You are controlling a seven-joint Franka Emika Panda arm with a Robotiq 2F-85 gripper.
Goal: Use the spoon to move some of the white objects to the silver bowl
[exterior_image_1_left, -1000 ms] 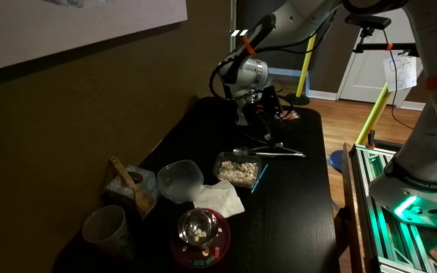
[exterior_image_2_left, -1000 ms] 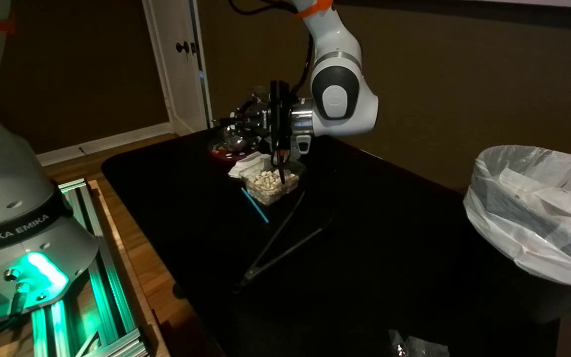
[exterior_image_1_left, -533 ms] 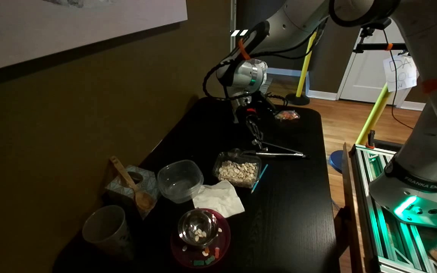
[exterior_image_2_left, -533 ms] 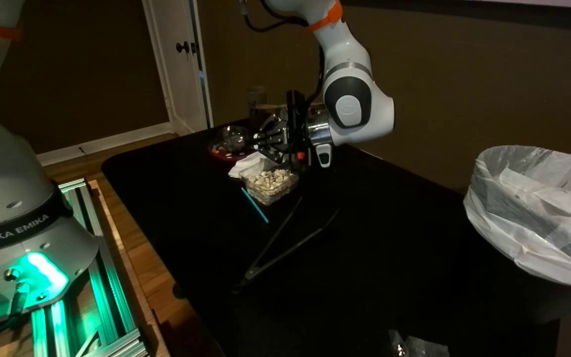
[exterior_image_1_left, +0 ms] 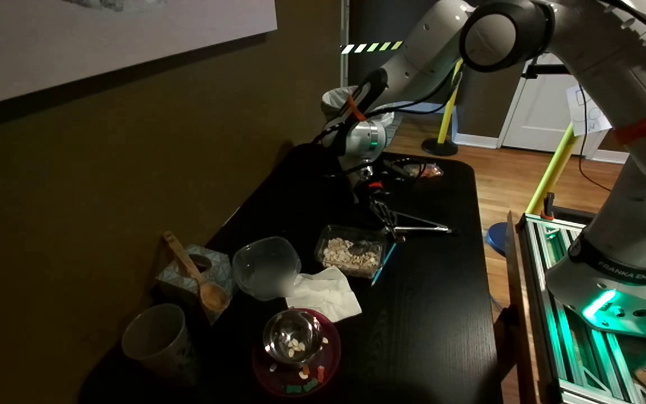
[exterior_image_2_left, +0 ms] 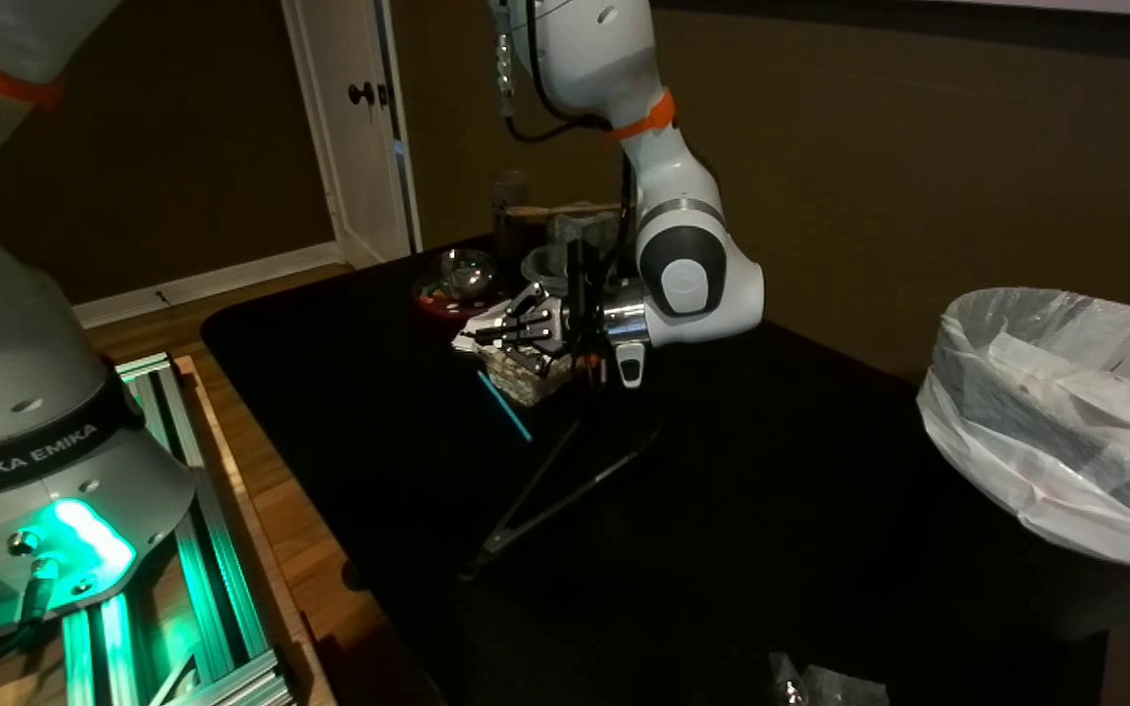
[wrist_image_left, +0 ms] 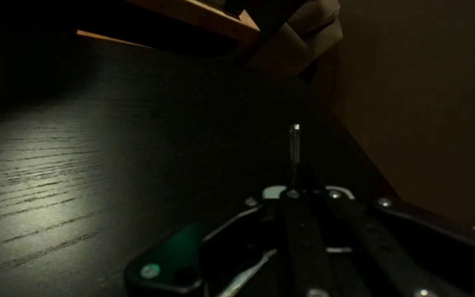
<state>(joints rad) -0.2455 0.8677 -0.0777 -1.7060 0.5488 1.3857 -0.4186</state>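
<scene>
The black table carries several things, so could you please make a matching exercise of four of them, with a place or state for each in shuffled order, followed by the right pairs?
Things
1. silver bowl
2. wooden spoon
3. clear tray
4. tongs

Places and states
A. spread in a V on the black table
B. holds the large heap of white pieces
C. sits on the dark red dish
D. lies across the patterned tissue box

Right pairs
1-C; 2-D; 3-B; 4-A
</scene>
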